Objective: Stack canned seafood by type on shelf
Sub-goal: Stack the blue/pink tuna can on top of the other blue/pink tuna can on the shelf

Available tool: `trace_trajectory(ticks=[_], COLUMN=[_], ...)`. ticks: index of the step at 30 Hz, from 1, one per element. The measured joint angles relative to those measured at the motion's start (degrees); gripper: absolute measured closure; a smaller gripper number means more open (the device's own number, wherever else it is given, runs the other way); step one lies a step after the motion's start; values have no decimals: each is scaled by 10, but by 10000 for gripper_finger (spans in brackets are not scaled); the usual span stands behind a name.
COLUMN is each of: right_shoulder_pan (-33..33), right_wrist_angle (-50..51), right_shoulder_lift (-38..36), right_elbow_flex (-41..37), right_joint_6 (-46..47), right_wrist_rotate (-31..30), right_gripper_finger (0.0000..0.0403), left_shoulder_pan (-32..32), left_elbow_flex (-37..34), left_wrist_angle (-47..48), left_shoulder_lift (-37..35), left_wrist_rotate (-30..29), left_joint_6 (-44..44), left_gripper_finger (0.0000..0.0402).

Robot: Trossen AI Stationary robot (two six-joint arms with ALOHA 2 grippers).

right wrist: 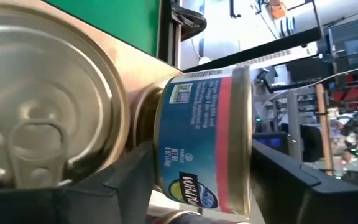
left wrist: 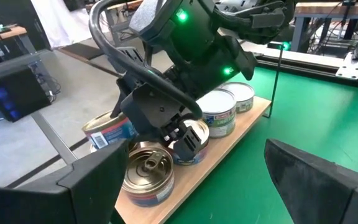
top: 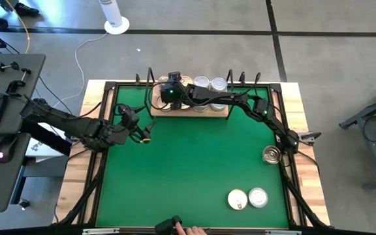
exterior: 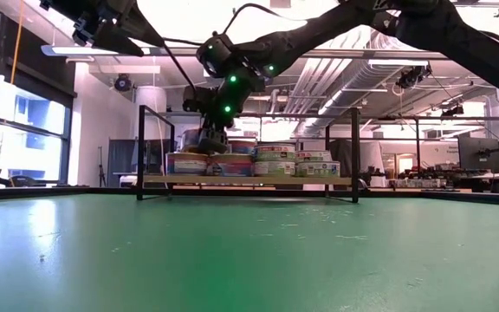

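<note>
The scene is lit evenly from overhead, and only soft shadows are cast on the green mat [top: 188, 170]. In the low view, ceiling light is blown out to white glare, and the mat's near surface is rendered blurred (with a pale sheen). The nearest tin [right wrist: 36, 99] is softened in the right wrist view.

blue-and-red can label [right wrist: 204, 143] reading "Wild" (rest cut off)

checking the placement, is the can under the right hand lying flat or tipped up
Lying flat. The can between the right hand's fingers lies flat over the shelf, its lid facing up.
</note>
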State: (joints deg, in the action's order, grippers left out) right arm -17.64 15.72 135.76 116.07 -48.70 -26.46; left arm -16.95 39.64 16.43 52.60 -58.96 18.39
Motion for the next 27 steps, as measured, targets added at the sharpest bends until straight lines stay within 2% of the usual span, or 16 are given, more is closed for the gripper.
trace_trajectory(ticks=[9, 21, 27], right_shoulder_pan=[0, 3, 19], right_wrist_angle=[9, 0, 31], right_shoulder_lift=[0, 0, -13], right_elbow_flex=[-1, -1, 7], right_joint_6=[6, -1, -6], right_wrist_rotate=[17, 0, 5], right_gripper_finger=[121, 119, 119], left_shoulder_pan=[0, 0, 0], left_elbow_flex=[0, 0, 0], left_wrist_angle=[0, 0, 0], left_shoulder_lift=[0, 0, 0], left_wrist_rotate=[5, 5, 5], left_joint_6=[0, 0, 0], left_gripper_finger=[41, 41, 41])
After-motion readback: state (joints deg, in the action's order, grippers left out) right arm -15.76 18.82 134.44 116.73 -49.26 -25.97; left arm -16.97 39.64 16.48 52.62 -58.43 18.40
